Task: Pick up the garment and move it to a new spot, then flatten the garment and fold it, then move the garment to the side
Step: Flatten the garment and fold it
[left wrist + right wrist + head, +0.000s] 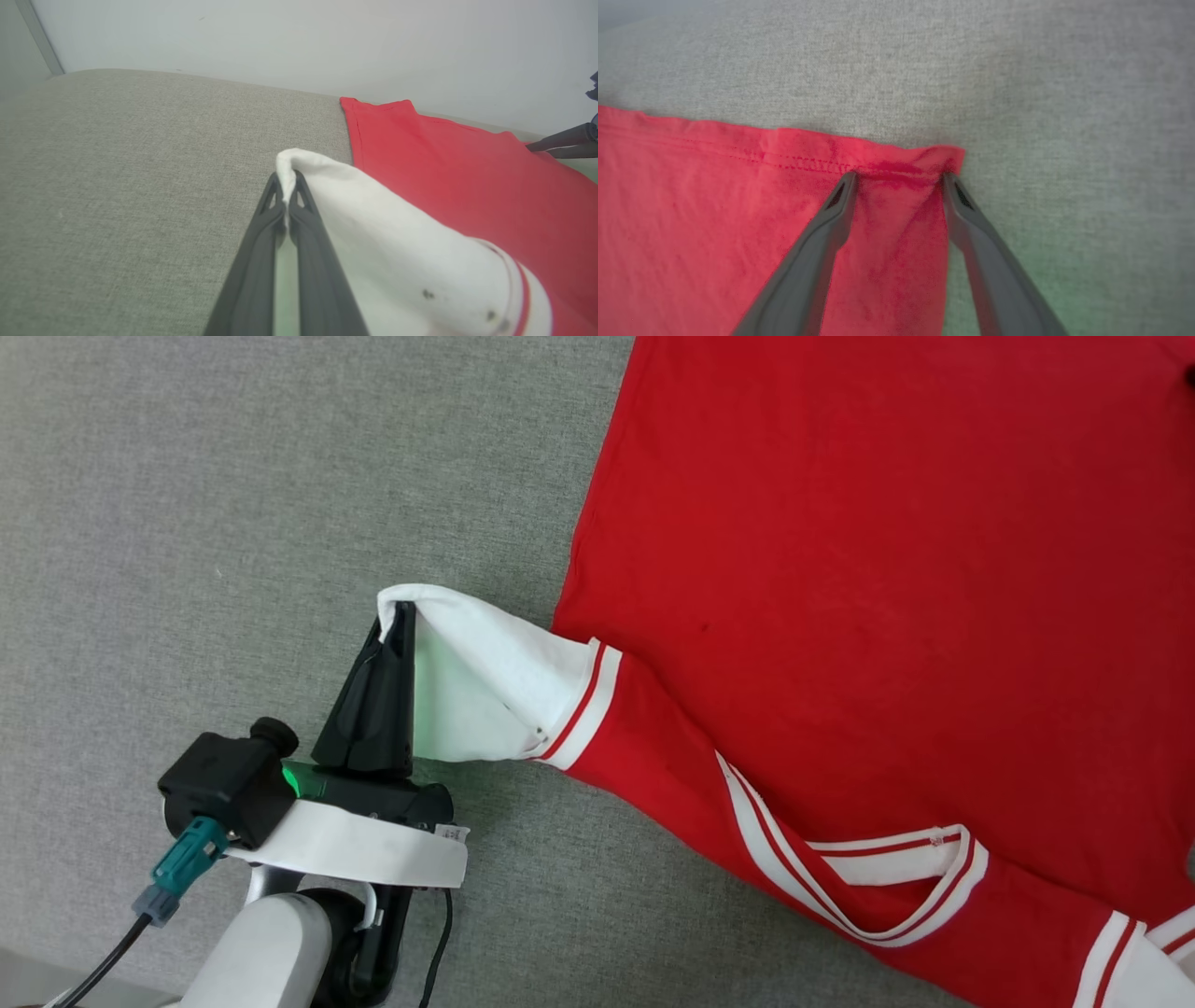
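Note:
The red garment [887, 569] lies spread on a grey cloth surface, plain side up, with its striped collar [896, 877] near the front edge. My left gripper [401, 611] is shut on the tip of the white sleeve [485, 681] and holds it raised off the surface. In the left wrist view the sleeve [397, 242] drapes from the pinched fingertips of the left gripper [286, 179]. My right gripper [899, 179] is open, its fingertips pressed on the red hem corner [924, 163], the cloth bunched between them. The right gripper's fingers [560, 139] also show far off beyond the garment [467, 186].
The grey woven surface [233, 523] stretches wide to the left of the garment. A pale wall [280, 37] rises behind its far edge. A second striped sleeve cuff [1120, 952] lies at the lower right.

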Tool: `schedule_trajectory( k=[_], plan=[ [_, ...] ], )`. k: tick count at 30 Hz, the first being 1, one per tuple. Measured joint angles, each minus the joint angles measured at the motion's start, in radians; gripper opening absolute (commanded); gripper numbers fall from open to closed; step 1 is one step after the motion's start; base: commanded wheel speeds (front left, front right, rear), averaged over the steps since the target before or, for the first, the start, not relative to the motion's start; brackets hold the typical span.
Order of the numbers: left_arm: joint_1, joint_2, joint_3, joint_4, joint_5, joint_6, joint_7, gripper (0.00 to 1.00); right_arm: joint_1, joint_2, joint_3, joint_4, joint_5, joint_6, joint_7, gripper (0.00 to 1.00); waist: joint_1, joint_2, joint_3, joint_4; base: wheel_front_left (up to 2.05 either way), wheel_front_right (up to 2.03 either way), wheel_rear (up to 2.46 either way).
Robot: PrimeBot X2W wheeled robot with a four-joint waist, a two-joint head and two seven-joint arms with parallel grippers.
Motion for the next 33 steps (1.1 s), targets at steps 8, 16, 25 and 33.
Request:
schedule_trajectory(
  k=[8, 16, 25, 33],
  plan=[
    [0.001, 0.004, -0.013, 0.03, 0.0, -0.002, 0.007, 0.0, 0.007, 0.018, 0.008, 0.005, -0.038, 0.0, 0.063, 0.0, 0.0, 0.0, -0.04, 0.0, 0.0, 0.0, 0.0],
    [0.049, 0.011, -0.004, 0.086, -0.022, 0.004, 0.009, 0.0, 0.05, -0.036, 0.11, -0.077, -0.045, 0.0, 0.082, 0.0, 0.0, 0.0, -0.144, -0.011, 0.0, 0.0, 0.0],
    [0.16, 0.038, 0.036, 0.141, -0.062, 0.049, 0.03, 0.0, 0.293, -0.162, 0.26, -0.317, 0.1, 0.0, 0.152, 0.0, -0.0001, 0.0, -0.314, -0.071, 0.0, 0.0, 0.0],
    [0.276, 0.066, 0.096, 0.153, -0.112, 0.094, 0.051, 0.0, 0.733, -0.212, 0.212, -0.529, 0.192, 0.0, 0.234, 0.0, -0.0004, 0.0, -0.44, -0.172, 0.0, 0.0, 0.0]
  ],
)
